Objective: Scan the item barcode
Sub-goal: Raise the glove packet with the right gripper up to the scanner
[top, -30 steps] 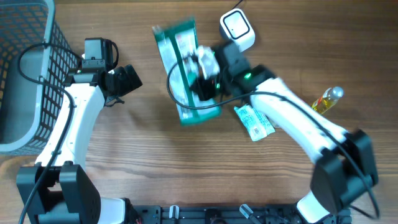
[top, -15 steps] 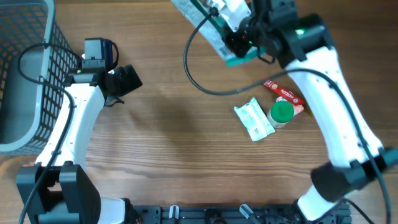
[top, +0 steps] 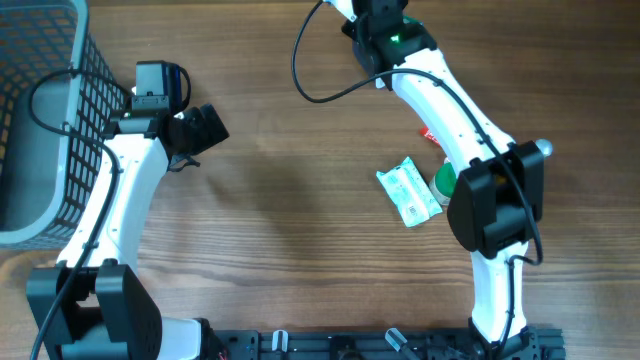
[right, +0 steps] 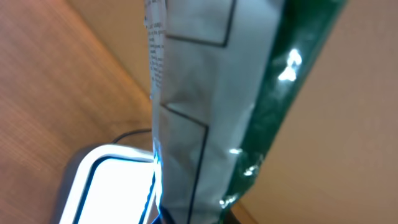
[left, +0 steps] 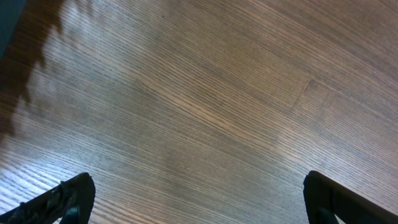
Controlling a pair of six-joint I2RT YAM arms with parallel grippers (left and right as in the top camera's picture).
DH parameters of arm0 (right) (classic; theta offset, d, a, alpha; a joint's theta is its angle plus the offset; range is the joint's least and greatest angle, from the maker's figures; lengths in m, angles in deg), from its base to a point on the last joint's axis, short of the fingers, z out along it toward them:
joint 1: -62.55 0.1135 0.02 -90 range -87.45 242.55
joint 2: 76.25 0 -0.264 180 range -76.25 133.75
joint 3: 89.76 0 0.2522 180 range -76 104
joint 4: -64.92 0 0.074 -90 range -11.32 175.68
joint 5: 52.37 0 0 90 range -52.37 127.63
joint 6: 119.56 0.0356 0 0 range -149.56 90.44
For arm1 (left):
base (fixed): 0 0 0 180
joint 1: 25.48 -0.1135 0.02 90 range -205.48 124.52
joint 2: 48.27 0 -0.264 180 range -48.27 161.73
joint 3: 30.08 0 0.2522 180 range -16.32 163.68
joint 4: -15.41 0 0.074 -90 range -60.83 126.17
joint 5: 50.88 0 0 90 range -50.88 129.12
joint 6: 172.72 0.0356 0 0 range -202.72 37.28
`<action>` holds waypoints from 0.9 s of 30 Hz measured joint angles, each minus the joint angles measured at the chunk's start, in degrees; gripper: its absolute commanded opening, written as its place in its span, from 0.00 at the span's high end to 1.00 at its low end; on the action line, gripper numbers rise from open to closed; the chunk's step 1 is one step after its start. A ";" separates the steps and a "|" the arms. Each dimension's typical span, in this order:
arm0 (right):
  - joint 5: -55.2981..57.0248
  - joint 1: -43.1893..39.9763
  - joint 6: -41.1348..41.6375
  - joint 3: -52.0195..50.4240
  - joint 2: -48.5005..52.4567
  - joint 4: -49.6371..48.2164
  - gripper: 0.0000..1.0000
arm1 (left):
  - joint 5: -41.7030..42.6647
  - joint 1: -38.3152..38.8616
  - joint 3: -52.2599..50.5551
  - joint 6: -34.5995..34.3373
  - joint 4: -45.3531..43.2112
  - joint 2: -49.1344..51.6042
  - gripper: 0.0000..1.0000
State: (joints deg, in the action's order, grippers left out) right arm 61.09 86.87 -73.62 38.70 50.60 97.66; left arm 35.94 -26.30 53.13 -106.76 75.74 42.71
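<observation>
The table (top: 270, 240), wood, carries a wire basket (top: 40, 120) at one end; positions below are taken from that basket. The left arm (top: 125, 190) stands just beside the basket, and the left claw (top: 205, 128) points away from it. Its wrist view shows the two fingertips (left: 68, 198) in opposite lower corners, spread to full width with bare wood between them: nothing held, nothing touched. The right arm (top: 450, 105) extends to the far edge of the table, well apart from the basket, and its claw lies outside the overhead view. Only the right wrist view shows the task item. There the right claw (right: 189, 219), closed down tight at the frame's bottom edge, pinches the lower end of a green-and-white packet (right: 205, 106), which stands upright with its white printed panel facing the camera. Close behind the packet sits a white scanner (right: 109, 186) with a lit window; its bearing from the basket cannot be told. Only the overhead view shows the loose goods, all well apart from the basket: a white sachet (top: 408, 193), a green-capped bottle (top: 441, 182) just beside it and partly under the right arm, and a red packet (top: 427, 133), mostly hidden.
</observation>
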 measured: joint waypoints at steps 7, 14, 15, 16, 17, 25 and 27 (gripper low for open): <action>1.01 0.00 1.51 0.00 4.22 -4.20 0.96 | 0.00 0.00 0.00 0.00 -0.02 0.00 0.00; -1.64 0.28 12.09 0.00 4.44 -1.38 0.96 | 0.00 0.00 0.00 0.00 -0.02 0.00 0.00; -2.54 0.33 13.66 0.00 4.44 -0.70 0.96 | 0.00 0.00 -0.02 0.00 -0.02 0.00 0.00; -3.21 0.39 14.73 0.00 4.44 0.42 0.96 | 0.02 0.00 0.00 0.00 -0.02 0.00 0.00; -4.20 0.39 15.67 0.00 4.44 1.73 0.96 | 0.00 0.00 -0.02 0.00 0.00 0.00 0.00; -11.04 0.39 21.42 0.00 4.44 8.35 0.96 | 0.00 0.00 -0.02 0.00 0.00 0.00 0.00; -11.50 0.39 21.73 0.00 4.44 9.05 0.96 | 0.02 0.00 0.00 0.00 -0.02 0.00 0.00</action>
State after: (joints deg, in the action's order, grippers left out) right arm 49.60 87.26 -51.89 38.70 55.03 106.71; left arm 35.96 -26.30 53.13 -106.76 75.72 42.71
